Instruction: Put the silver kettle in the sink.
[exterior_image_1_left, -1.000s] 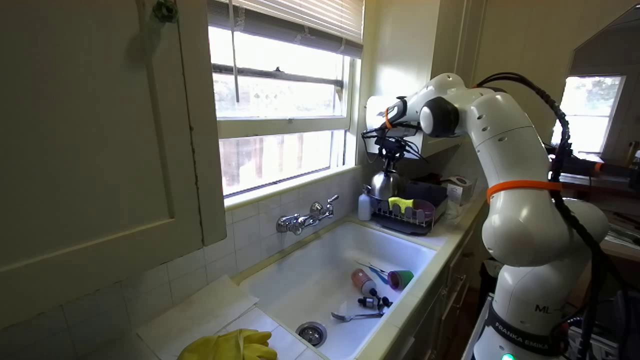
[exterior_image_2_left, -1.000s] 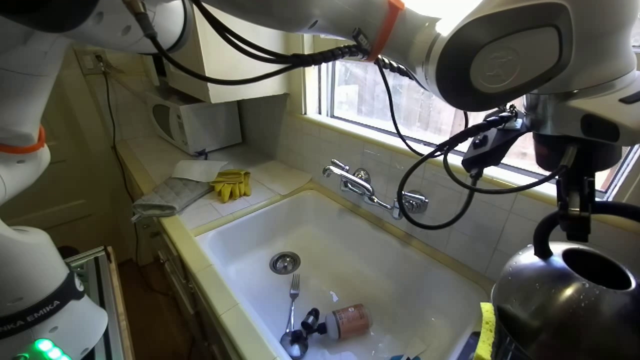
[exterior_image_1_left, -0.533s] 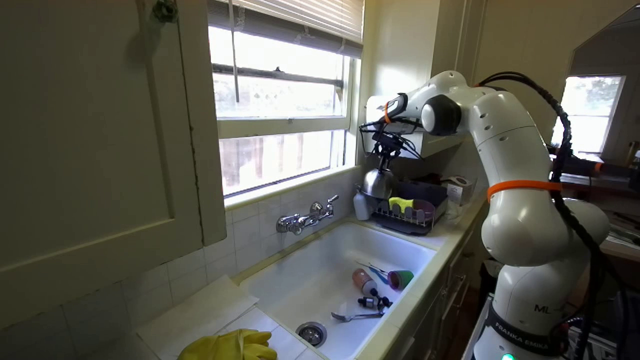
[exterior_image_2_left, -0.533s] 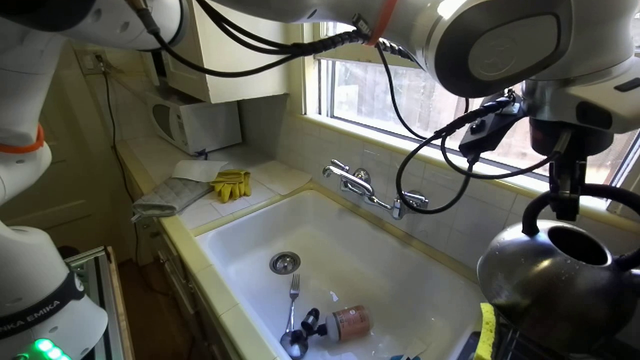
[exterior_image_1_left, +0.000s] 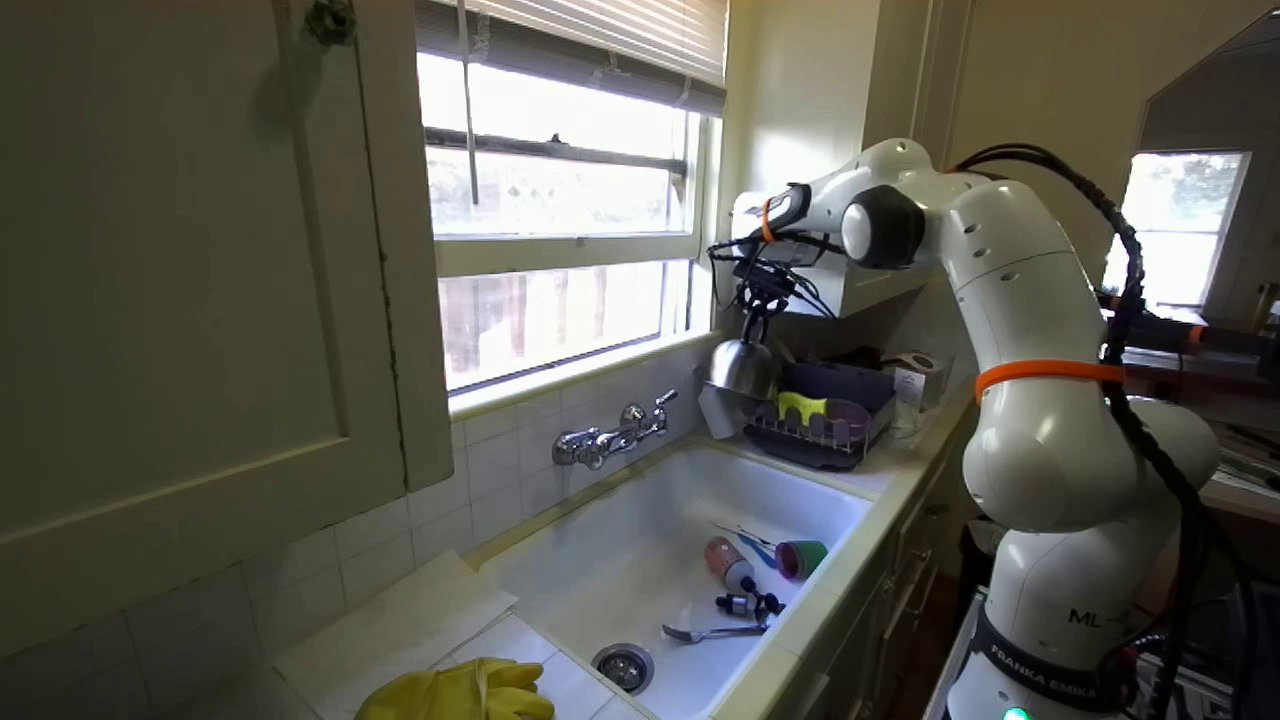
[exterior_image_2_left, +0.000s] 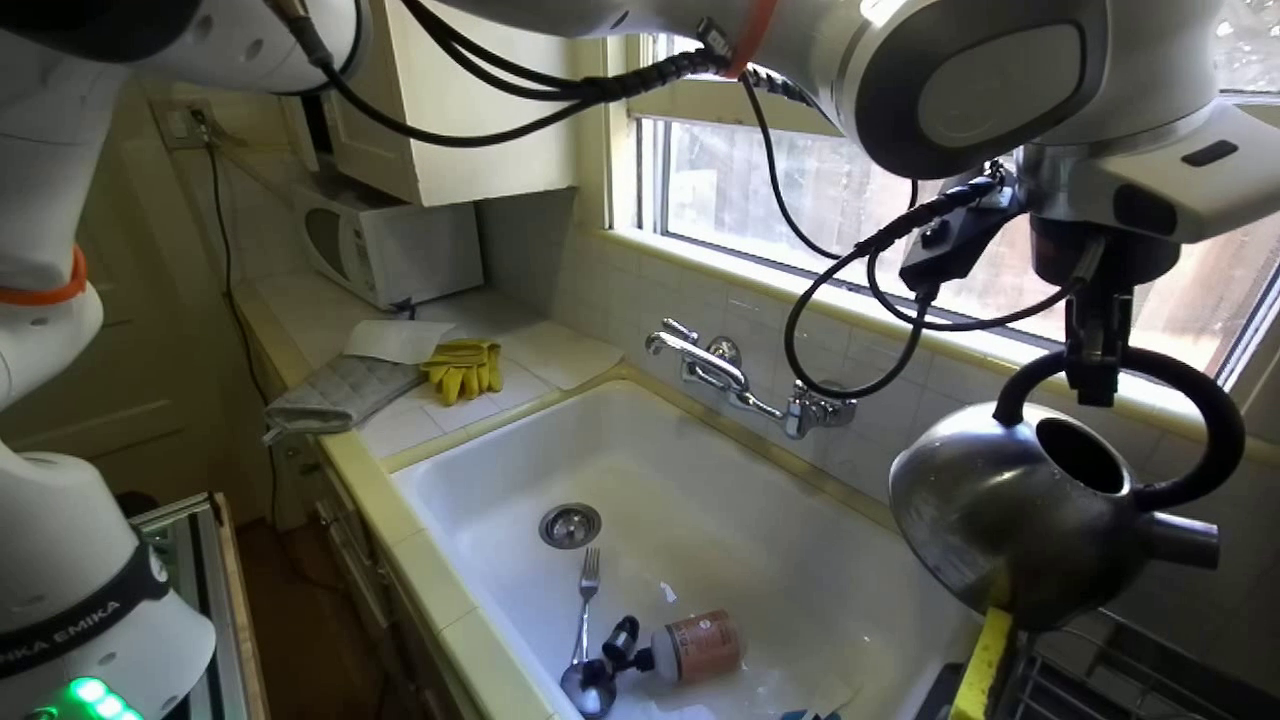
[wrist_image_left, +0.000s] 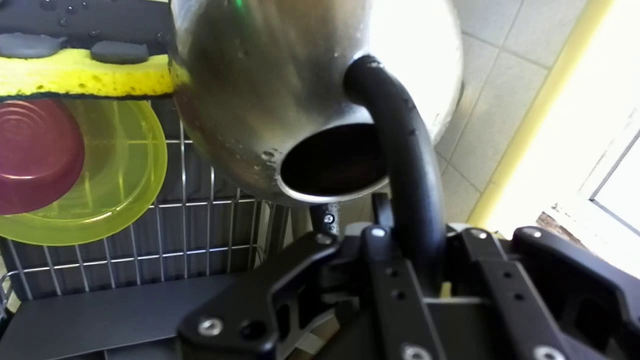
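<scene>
Hanging tilted from hand, silver kettle, spout away from sink

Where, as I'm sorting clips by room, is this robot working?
A kitchen, probably in a home: there is a sink, a dish rack beside it and a microwave.

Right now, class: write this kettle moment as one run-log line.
gripper: gripping handle; kettle: held tilted near rack; bottle: leaning by kettle, contact unclear; sink: kettle not in yet
</scene>
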